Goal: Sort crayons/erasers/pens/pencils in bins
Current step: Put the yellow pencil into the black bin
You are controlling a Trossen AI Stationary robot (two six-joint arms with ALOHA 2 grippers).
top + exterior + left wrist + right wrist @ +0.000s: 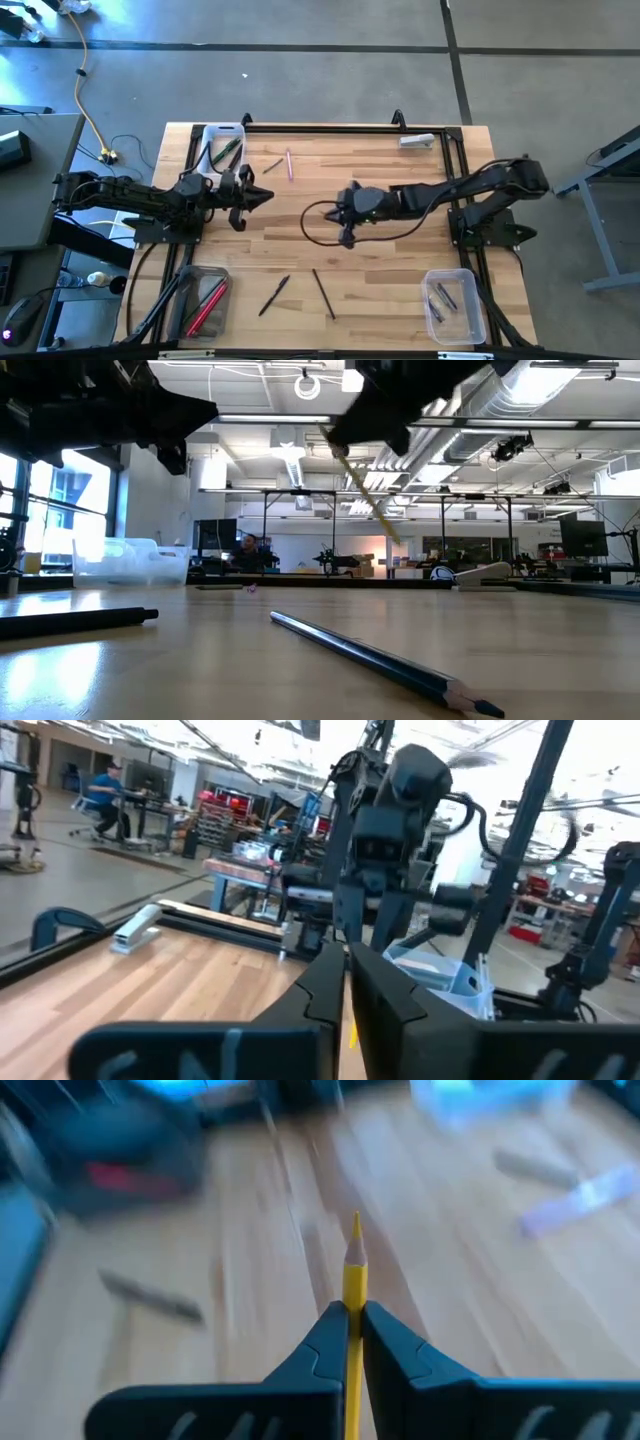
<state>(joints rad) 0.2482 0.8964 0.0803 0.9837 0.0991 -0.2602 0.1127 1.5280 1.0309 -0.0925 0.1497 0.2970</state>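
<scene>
My right gripper (353, 1318) is over the middle of the table (346, 212), shut on a yellow pencil (354, 1270). My left gripper (347, 982) hovers shut over the table's left part (262, 195), near the white-rimmed bin (222, 143), which holds green and dark sticks. A grey-tinted bin (205, 300) at the near left holds red sticks. A clear bin (452, 305) at the near right holds grey and purple ones. Lying loose on the wood are a pink stick (289, 165), a short stick (272, 166) and two dark pencils (275, 295) (322, 293). My right gripper pinches the yellow pencil's shaft (353, 1302) between its two fingers, which lie along it. The sharpened tip (356, 1228) sticks out past the fingertips. In the low view the pencil (368, 495) slants down below the gripper, lifted clear of the table.
A pale flat object (417, 141) lies at the far right corner. A black cable loop (318, 225) hangs under the right arm. Black rails (330, 128) frame the table edges. In the low view a blue pencil (380, 658) and a black pen (75, 622) lie near the camera.
</scene>
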